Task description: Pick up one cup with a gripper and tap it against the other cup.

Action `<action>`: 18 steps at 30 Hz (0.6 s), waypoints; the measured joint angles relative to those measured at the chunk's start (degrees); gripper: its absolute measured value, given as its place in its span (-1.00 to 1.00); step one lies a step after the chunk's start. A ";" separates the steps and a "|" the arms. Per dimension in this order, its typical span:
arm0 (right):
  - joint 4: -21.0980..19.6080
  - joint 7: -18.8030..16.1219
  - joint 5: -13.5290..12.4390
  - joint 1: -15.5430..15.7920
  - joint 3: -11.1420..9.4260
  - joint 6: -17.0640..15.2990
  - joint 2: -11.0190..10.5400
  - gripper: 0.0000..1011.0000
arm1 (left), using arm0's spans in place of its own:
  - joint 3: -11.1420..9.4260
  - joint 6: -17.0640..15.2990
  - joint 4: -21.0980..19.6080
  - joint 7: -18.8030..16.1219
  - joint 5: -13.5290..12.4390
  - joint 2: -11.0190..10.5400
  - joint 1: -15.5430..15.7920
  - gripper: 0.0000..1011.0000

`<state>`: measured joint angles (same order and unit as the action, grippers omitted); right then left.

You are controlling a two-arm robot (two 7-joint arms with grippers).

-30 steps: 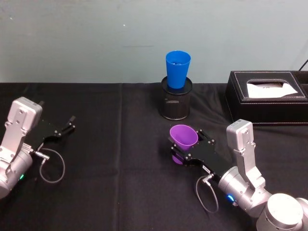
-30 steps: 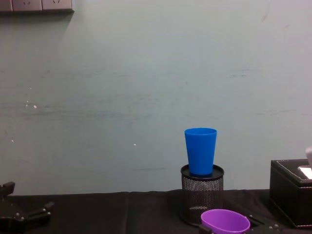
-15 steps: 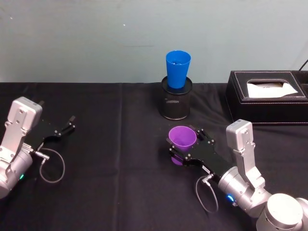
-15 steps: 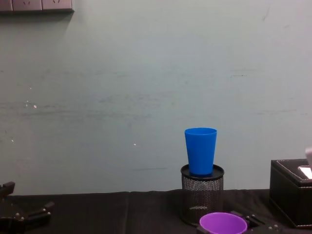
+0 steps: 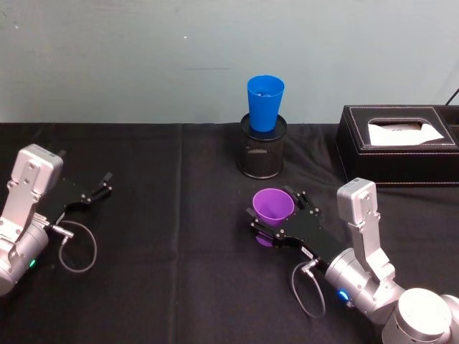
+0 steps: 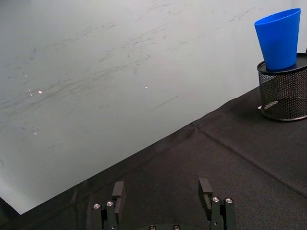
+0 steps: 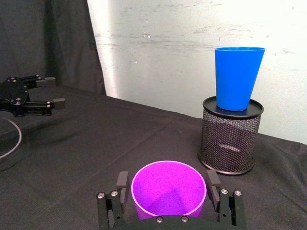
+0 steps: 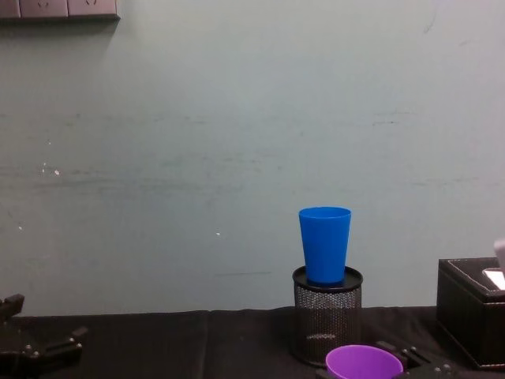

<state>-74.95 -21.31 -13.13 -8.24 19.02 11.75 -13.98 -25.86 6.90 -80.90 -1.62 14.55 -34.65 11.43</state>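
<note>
Purple tumbler (image 5: 272,205) (empty) sits on the table between the right gripper's open jaws; blue tumbler (image 5: 265,102) stands upright in the mesh pen holder (image 5: 262,153); left gripper (image 5: 96,190) gapes empty.

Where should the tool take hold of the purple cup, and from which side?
Grip the purple cup on its tapered side wall just below the wider rim, from the robot's side, one jaw on each flank. It stands upright with its mouth up, and the right tool already brackets it this way.
</note>
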 joint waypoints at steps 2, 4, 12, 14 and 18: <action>0.00 0.00 0.00 0.00 0.00 0.00 0.00 0.99 | 0.00 0.00 0.00 0.00 0.00 0.00 0.00 0.98; 0.00 0.00 0.00 0.00 0.00 0.00 0.00 0.99 | 0.00 0.01 0.00 0.00 0.00 0.00 0.00 0.98; -5.00 0.17 1.08 0.44 -0.15 -0.95 -1.16 0.99 | 0.00 0.00 0.00 0.00 0.00 0.00 0.00 0.98; -6.69 0.27 0.42 0.60 -0.80 -1.75 -1.26 0.99 | 0.00 0.00 0.00 0.00 0.00 0.00 0.00 0.98; -9.67 0.44 -1.56 0.98 -2.25 -3.03 -1.38 0.99 | 0.00 0.00 0.00 0.00 0.00 0.00 0.00 0.98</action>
<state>-84.62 -20.86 -14.69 -7.26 16.77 8.73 -15.37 -25.86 6.91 -80.90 -1.62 14.55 -34.65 11.43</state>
